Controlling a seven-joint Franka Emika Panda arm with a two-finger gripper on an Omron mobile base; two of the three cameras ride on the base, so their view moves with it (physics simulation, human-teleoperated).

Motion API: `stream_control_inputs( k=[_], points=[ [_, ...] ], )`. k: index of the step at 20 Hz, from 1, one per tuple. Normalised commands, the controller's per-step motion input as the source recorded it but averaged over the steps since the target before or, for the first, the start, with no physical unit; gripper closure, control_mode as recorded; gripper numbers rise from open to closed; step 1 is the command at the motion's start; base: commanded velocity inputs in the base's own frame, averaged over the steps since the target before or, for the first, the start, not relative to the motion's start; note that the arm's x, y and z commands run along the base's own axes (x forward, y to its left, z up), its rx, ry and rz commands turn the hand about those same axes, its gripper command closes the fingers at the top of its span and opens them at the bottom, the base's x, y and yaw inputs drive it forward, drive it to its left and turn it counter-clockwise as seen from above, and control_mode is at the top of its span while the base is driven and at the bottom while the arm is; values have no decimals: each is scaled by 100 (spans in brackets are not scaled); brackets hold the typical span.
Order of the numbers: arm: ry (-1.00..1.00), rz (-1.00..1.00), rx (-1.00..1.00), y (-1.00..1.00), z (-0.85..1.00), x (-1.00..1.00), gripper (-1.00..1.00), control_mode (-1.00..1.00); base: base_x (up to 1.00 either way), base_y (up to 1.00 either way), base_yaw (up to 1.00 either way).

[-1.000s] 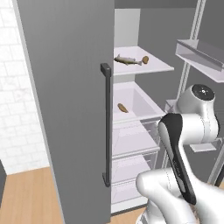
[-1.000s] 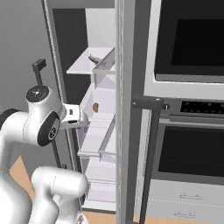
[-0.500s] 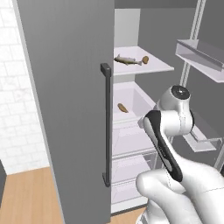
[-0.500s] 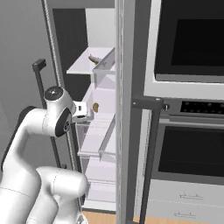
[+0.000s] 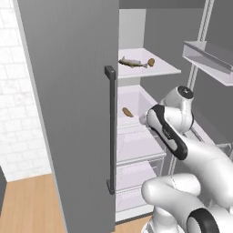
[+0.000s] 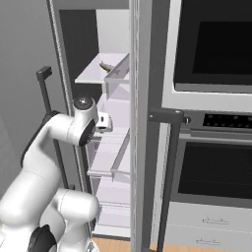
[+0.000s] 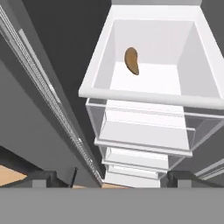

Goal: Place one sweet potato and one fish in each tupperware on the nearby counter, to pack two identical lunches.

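A sweet potato [image 7: 131, 61] lies in the upper middle of the hand view, a small brown-orange tuber, elongated and slightly curved, with tapered ends. It rests on the floor of a white open-topped fridge drawer [image 7: 144, 97], near its back wall and toward the left side. In the left base view the same tuber [image 5: 128, 112] shows just right of centre, lying on the drawer floor, above and to the left of the arm's bent elbow.

Higher in the left base view, a white fridge shelf [image 5: 159, 70] carries two things: one fish [image 5: 132, 63], slender and grey-olive with a darker tail, lying lengthwise, and just to its right a second sweet potato [image 5: 151, 62], seen end-on as a small rounded brown lump. In the right base view the fish [image 6: 106, 66] shows as a thin olive shape at the upper centre-left, partly hidden behind a clear door bin [image 6: 117, 74].

Counted: two sweet potatoes, one fish, one drawer holding a tuber.

The gripper [image 7: 119, 178] is released, its two dark tips standing wide apart at the bottom corners of the hand view with nothing between them. It hangs above the drawer, well apart from the tuber. Below the drawer, clear fridge bins [image 7: 144, 148] are stacked.

The grey fridge door [image 5: 68, 113] with its dark handle [image 5: 110, 132] fills the left of the left base view.
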Motion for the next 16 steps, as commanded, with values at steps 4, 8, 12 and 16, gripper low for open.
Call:
stream_control_inputs(
  k=[4,8,12,16],
  points=[
    [0,0,0,0,-31,53,-100,-100,0,0,0],
    [0,0,0,4,-27,63,-100,-100,0,0,0],
    [0,1,0,0,-14,54,-100,-100,0,0,0],
    [0,2,0,0,-12,53,-100,-100,0,0,0]
  ],
)
